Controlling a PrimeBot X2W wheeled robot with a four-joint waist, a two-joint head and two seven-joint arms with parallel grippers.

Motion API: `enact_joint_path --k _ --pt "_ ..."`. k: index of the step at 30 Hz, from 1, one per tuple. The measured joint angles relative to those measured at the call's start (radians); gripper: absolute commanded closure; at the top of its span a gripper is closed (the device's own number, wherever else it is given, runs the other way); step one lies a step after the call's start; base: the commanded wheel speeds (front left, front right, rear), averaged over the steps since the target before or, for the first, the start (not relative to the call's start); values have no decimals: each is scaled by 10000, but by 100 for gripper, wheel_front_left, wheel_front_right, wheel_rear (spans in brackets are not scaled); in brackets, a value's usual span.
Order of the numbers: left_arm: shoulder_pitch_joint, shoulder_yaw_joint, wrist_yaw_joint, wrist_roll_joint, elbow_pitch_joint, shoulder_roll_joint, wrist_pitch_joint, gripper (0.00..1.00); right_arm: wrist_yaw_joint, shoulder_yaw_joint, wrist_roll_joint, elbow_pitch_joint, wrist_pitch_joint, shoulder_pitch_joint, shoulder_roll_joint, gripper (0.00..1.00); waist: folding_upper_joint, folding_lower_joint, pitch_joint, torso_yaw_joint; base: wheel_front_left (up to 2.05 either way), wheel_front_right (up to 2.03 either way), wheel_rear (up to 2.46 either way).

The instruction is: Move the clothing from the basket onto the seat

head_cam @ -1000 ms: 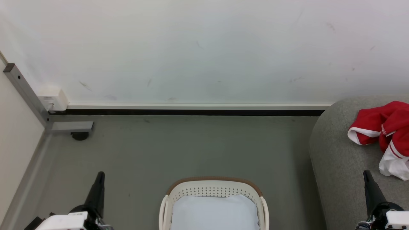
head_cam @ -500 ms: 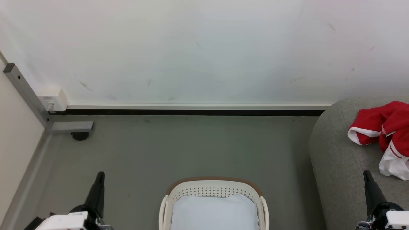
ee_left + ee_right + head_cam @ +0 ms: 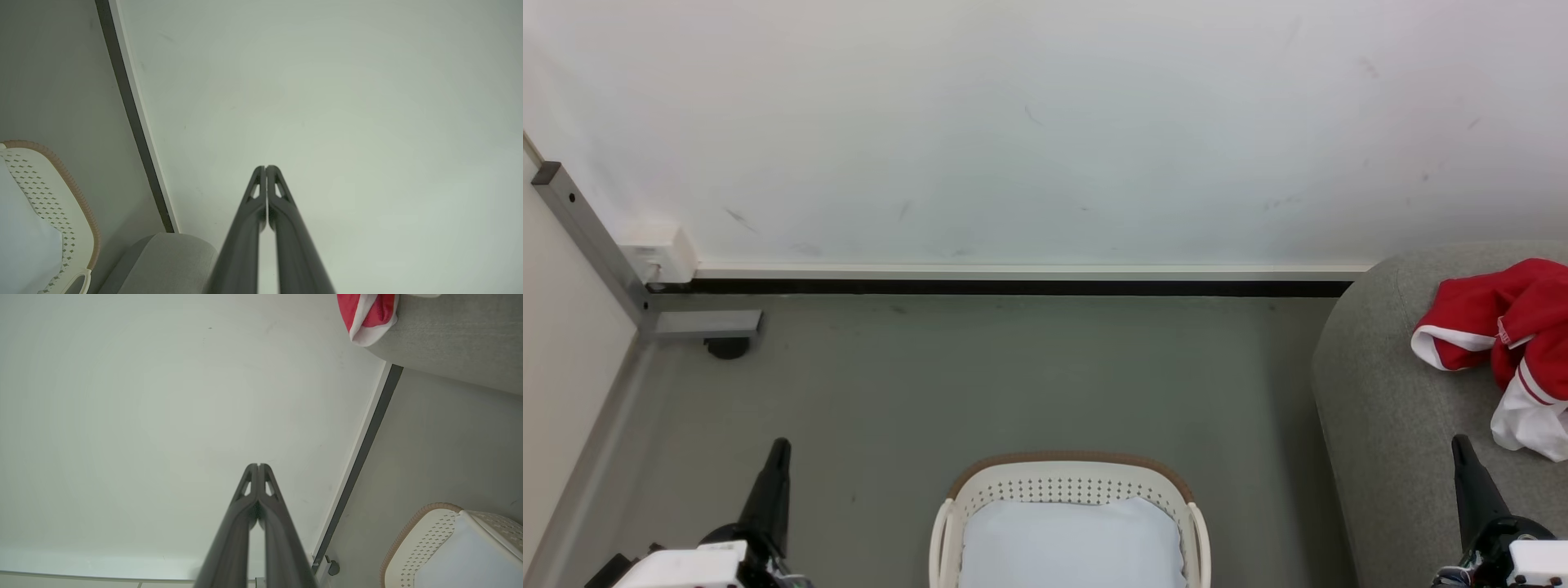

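Observation:
The red clothing (image 3: 1507, 339) with white trim lies crumpled on the grey seat (image 3: 1388, 392) at the right edge of the head view; a corner of the clothing (image 3: 367, 312) hangs over the seat (image 3: 453, 335) in the right wrist view. The white basket (image 3: 1070, 482) with its brown rim stands on the floor at bottom centre, holding a pale blue-white pad (image 3: 1072, 545). My left gripper (image 3: 778, 447) is shut and empty at lower left, well left of the basket. My right gripper (image 3: 1459, 443) is shut and empty at lower right, over the seat's front part. Each wrist view shows its fingers pressed together: left gripper (image 3: 266, 167), right gripper (image 3: 258, 465).
A white wall with a dark skirting strip (image 3: 1013, 287) runs behind the grey floor (image 3: 1013, 376). A grey metal frame leg with a black foot (image 3: 727, 347) and a white socket box (image 3: 658, 253) sit in the far left corner.

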Motion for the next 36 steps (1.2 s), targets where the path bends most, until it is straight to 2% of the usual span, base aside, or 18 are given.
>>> enact_joint_path --k 36 --pt "-1 0 0 0 -2 0 0 100 0 -42 -42 0 36 -2 29 100 0 0 0 0 0 0 0"
